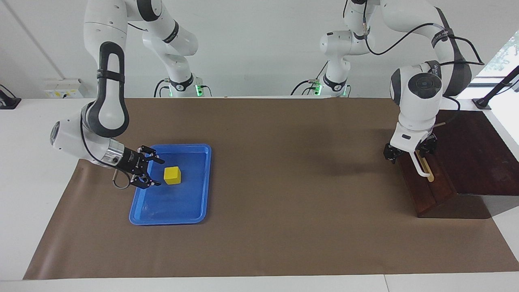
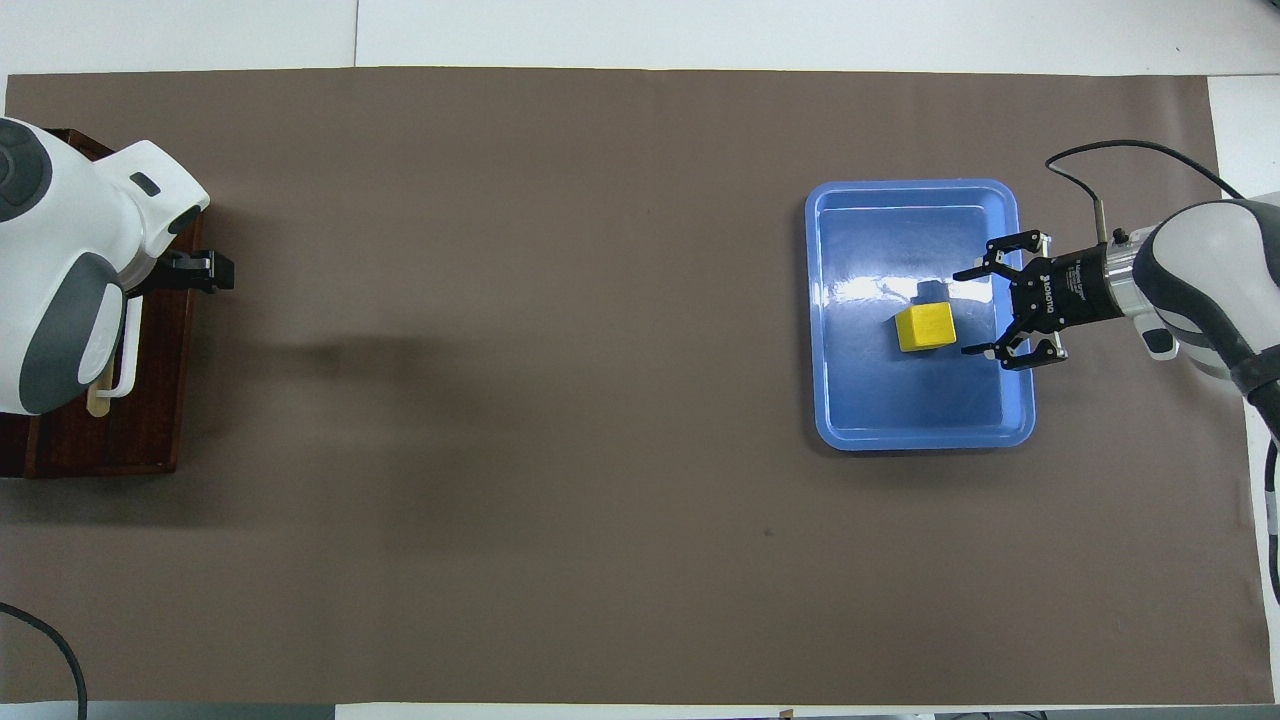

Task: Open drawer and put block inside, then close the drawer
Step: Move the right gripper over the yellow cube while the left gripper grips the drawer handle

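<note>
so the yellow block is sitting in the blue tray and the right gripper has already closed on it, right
Not quite. The yellow block does sit in the blue tray, but the right gripper is open beside it, not closed on it, as the facing view shows.

Bright, even, with light from above. Soft dark shadow on the brown mat [image 1: 284,194] near the left arm's end of the counter. White glare across the blue tray [image 2: 915,420] floor, just beside the block [image 2: 925,327]. Daylight blown out at the window [image 1: 505,52]. Sharp throughout, no visible blur.
</note>
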Controlling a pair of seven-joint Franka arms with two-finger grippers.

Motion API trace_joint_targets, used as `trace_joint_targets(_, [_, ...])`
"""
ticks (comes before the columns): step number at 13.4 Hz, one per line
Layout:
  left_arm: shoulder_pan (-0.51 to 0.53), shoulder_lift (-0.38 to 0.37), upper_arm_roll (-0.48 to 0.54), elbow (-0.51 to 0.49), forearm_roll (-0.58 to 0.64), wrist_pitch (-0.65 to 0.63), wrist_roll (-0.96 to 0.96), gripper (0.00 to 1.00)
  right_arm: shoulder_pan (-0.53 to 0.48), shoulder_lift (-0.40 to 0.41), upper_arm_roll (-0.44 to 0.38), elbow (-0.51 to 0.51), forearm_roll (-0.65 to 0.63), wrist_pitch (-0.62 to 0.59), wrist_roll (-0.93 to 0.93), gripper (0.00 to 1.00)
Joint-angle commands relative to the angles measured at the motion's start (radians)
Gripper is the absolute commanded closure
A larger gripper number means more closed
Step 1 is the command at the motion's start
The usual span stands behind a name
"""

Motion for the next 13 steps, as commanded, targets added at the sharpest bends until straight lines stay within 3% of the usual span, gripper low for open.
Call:
trace_joint_targets(1, [0.004,-0.017,-0.005,-0.05,0.032,0.042,-0.046,0.0,-0.007,-0.013,0.006,-0.042,0.042,0.025,-0.054,0.06])
trace_joint_targets(13, [0.031,0.025,-0.005,-0.105,0.056,0.134,-0.058,0.0,0.035,-0.005,0.008,-0.092,0.072,0.165,-0.085,0.08])
